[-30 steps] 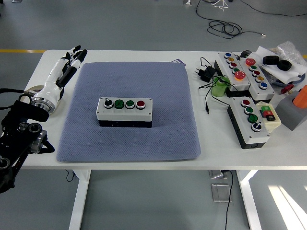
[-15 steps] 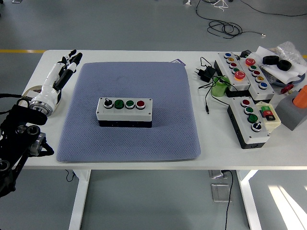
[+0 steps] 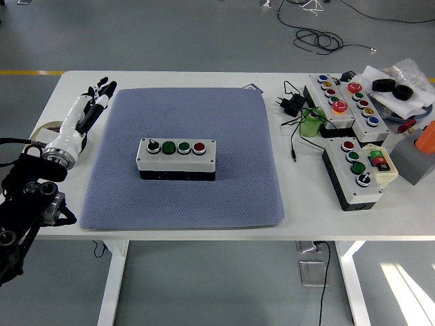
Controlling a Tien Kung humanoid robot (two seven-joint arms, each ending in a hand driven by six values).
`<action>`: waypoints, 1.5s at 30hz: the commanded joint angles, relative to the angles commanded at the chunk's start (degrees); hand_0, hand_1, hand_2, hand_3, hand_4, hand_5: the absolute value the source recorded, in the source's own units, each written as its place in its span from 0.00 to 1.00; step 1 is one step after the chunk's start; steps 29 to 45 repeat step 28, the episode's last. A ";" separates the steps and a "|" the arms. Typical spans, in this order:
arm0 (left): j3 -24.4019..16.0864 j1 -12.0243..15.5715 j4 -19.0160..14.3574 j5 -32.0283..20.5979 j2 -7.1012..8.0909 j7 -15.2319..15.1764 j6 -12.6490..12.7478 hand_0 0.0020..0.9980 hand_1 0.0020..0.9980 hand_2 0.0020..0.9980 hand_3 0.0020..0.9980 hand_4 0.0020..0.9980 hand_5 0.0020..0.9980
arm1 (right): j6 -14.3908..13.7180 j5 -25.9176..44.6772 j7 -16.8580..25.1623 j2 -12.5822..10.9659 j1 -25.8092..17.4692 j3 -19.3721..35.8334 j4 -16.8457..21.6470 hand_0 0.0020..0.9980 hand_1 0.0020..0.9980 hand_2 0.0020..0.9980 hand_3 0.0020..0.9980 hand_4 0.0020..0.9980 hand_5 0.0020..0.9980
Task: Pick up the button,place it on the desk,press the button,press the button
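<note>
One hand is all I have in view: the left hand point(image 3: 87, 111) lies over the white table point(image 3: 170, 80) at the left edge of the blue-grey mat point(image 3: 183, 197), fingers point(image 3: 102, 87) stretched out straight and close together, pointing away from me, holding nothing. Its white forearm runs back to the black arm at the lower left corner. I see no right arm at all.

The button box point(image 3: 177, 158) sits near the middle of the mat, long side running left to right, well apart from the hand. Its grey top carries four controls in a row: a black-and-white knob at the left, two green buttons, then a red button point(image 3: 198, 147) at the right end. The box rests flat on a black base.

On the right side of the table, off the mat, I make out a second button box point(image 3: 352, 174) lying lengthwise toward me, with a beige switch block point(image 3: 379, 161) touching its right side. Behind it is a longer control panel point(image 3: 338, 99) with many coloured buttons, a green roll point(image 3: 312, 123) just beside its left side, and a black power adapter point(image 3: 291, 102) with a thin cable trailing toward the mat. An orange object point(image 3: 427, 138) shows at the right edge; I cannot tell what it is.
</note>
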 joint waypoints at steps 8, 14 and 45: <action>0.35 0.16 0.84 -0.69 0.29 0.08 -0.20 0.91 0.95 1.00 1.00 0.77 1.00 | 0.04 0.00 -0.09 -0.03 0.20 -0.17 0.00 0.79 0.80 0.82 0.75 0.41 0.48; 0.99 0.38 1.06 -0.90 0.35 -0.06 -0.33 0.90 0.95 1.00 1.00 0.77 1.00 | 0.00 -0.11 -0.20 -0.14 0.31 -0.15 0.00 0.79 0.80 0.82 0.75 0.41 0.48; 0.05 2.54 -1.27 -9.30 1.14 -2.29 -1.43 0.89 0.93 0.99 0.99 0.77 1.00 | -0.06 -0.70 -0.47 -0.06 0.08 -0.37 0.00 0.79 0.80 0.82 0.75 0.41 0.48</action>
